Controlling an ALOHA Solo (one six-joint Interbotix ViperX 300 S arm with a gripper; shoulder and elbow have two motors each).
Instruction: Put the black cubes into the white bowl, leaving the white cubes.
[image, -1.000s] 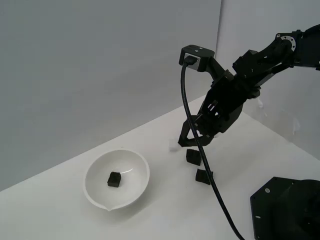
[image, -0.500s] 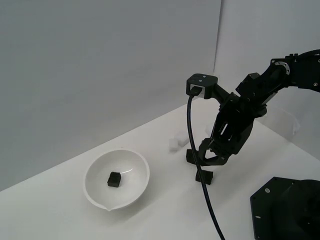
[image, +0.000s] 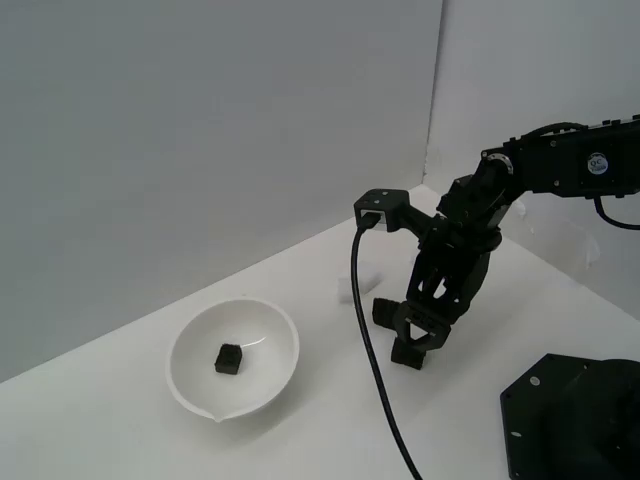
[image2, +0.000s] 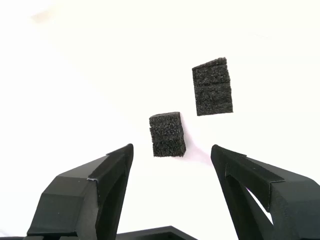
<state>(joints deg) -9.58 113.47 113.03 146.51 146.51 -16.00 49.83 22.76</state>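
The white bowl (image: 190, 385) stands on the white table at the exterior view's left and holds one black cube (image: 229, 358). Two more black cubes (image: 383, 311) (image: 407, 354) lie on the table to its right, close together. My gripper (image: 414, 328) is low over these two, open and holding nothing. In the wrist view the nearer black cube (image2: 167, 134) lies just ahead of the gap between my open gripper's (image2: 172, 151) fingertips, and the other black cube (image2: 212, 86) lies further off. White cubes (image: 349, 284) show faintly behind the arm's cable.
A black machine base (image: 572, 420) fills the lower right corner of the exterior view. The arm's black cable (image: 375, 370) hangs down from the wrist camera across the table in front. A grey wall stands behind the table.
Over the last second the arm has dropped towards the table and its wrist has tilted, bringing the open gripper down towards the two black cubes. The cubes and bowl have not moved.
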